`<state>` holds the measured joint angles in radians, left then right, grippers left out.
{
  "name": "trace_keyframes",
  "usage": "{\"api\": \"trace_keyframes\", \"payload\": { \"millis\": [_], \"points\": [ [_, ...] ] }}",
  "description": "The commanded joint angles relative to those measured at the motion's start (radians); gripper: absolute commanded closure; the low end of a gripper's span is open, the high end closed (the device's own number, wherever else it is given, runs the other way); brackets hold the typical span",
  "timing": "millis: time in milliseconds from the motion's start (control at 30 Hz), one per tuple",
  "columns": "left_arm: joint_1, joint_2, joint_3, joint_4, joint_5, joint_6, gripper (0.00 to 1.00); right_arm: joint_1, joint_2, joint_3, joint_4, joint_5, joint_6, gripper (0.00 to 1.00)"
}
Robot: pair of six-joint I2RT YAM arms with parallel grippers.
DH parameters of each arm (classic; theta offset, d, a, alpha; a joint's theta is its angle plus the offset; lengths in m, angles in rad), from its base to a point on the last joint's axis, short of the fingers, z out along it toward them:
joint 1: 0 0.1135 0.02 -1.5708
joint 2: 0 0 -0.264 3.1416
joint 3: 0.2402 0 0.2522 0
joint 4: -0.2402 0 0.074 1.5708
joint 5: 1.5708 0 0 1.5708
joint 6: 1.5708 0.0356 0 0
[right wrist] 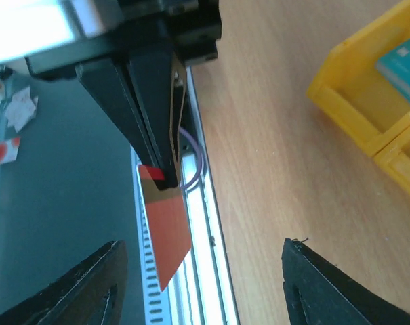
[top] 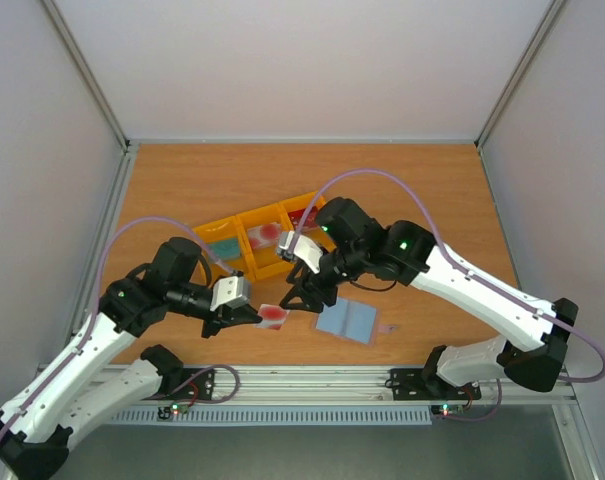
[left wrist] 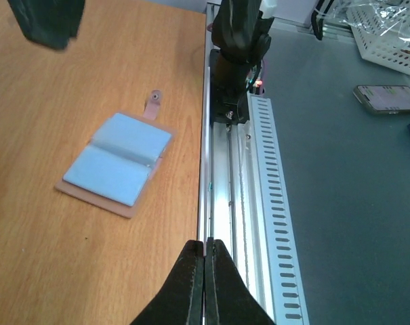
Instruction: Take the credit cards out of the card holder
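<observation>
The left tool (top: 252, 312) has its fingers pressed together on the short end of a thin whitish-pink rectangular card with a red blotch (top: 273, 315). It holds the card in the air over the near edge of the wooden counter (top: 202, 185), left of the middle. The right tool (top: 307, 296) hangs at the card's free end with its fingers spread wide and closing around it.

The thin bifold card holder (left wrist: 120, 166), taupe-brown outside and pale blue-grey inside, lies open and flat near the near edge, right of the middle. No card shows in either pocket panel.

A yellow three-compartment plastic tray (right wrist: 347, 95) sits around the counter's middle. A teal card (top: 222, 247) lies in its left compartment, and there are reddish shapes (top: 267, 234) in the other two, too small to identify.

This looks like the closing stage: the holder seems emptied and the blotched card is being passed or carried. The next move calls for keeping the left pinch firm until the right tool has closed on the card's free end, then letting go with the left.
</observation>
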<state>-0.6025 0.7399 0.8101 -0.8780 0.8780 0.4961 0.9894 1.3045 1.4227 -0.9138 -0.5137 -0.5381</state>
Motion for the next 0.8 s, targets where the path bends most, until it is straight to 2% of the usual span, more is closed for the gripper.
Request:
{"api": "trace_keyframes", "payload": {
  "millis": [0, 100, 167, 233, 333, 367, 533, 567, 600, 633, 667, 767],
  "points": [
    [-0.005, -0.002, 0.015, 0.000, 0.046, -0.005, 1.00, 0.010, 0.025, 0.029, -0.082, -0.101, -0.123, 0.37],
    [-0.005, -0.004, 0.009, 0.016, 0.055, -0.025, 1.00, 0.014, 0.042, 0.020, -0.099, -0.119, -0.122, 0.36],
    [-0.005, -0.003, 0.002, 0.026, 0.056, -0.035, 1.00, 0.020, 0.053, 0.013, -0.101, -0.130, -0.120, 0.39],
    [-0.005, -0.006, -0.003, 0.040, 0.060, -0.044, 1.00, 0.032, 0.069, 0.004, -0.079, -0.113, -0.102, 0.55],
    [-0.005, -0.012, -0.011, 0.051, 0.069, -0.061, 1.00, 0.039, 0.080, -0.001, -0.049, -0.070, -0.075, 0.92],
    [-0.005, -0.014, -0.014, 0.050, 0.069, -0.065, 1.00, 0.038, 0.076, -0.007, -0.033, -0.060, -0.066, 0.98],
    [-0.005, -0.031, -0.028, 0.071, 0.034, -0.079, 1.00, 0.036, 0.018, -0.040, 0.033, 0.050, -0.016, 0.99],
    [-0.005, -0.042, -0.038, 0.108, -0.012, -0.097, 0.89, 0.028, 0.006, -0.049, 0.043, 0.081, 0.004, 0.99],
    [-0.005, -0.057, -0.055, 0.165, -0.085, -0.158, 0.56, 0.006, -0.001, -0.060, 0.065, 0.114, 0.035, 0.99],
    [-0.005, -0.076, -0.077, 0.226, -0.192, -0.208, 0.11, -0.026, -0.005, -0.076, 0.094, 0.131, 0.078, 0.99],
    [-0.005, -0.096, -0.108, 0.305, -0.324, -0.274, 0.02, -0.065, -0.003, -0.101, 0.136, 0.139, 0.147, 0.99],
    [0.013, -0.135, -0.201, 0.498, -0.855, -0.456, 0.01, -0.189, 0.037, -0.197, 0.321, 0.155, 0.429, 0.99]
  ]
}}
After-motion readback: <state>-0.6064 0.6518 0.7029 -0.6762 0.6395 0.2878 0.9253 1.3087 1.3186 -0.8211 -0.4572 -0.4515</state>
